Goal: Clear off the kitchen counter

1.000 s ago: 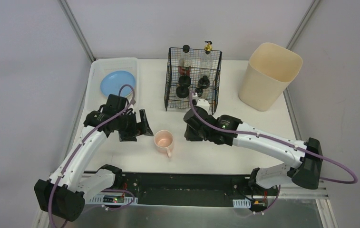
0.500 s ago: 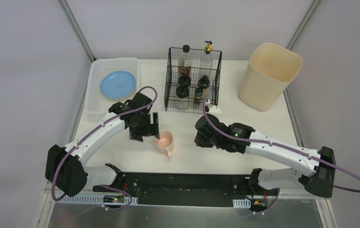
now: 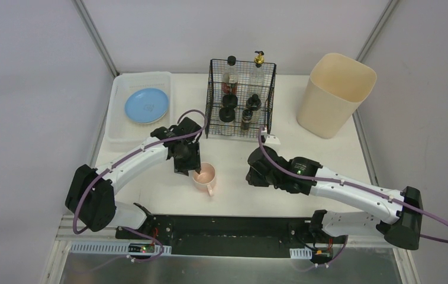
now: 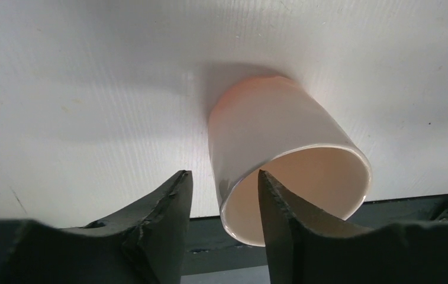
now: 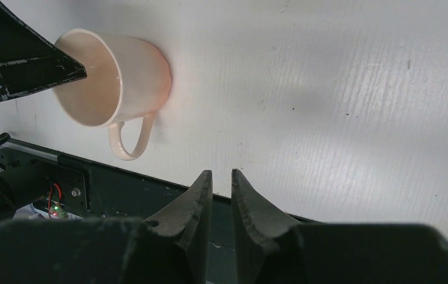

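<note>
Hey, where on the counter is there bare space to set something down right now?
Bare patches on the kitchen counter: between the wire rack and the beige bin, and the near-right stretch in front of that bin, though the right arm hangs over part of it. Crowded: the middle front, where the left gripper straddles the rim of the pink mug, and the tray at far left.

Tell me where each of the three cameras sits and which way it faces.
Top external: above and behind the arms, looking down on the white kitchen counter; both arms show.
Left wrist: on the left gripper, facing the counter; its fingers straddle the rim of the pale pink ceramic mug.
Right wrist: on the right gripper, looking across the counter; its fingers are nearly together and hold nothing.
All three views share the mug.
</note>
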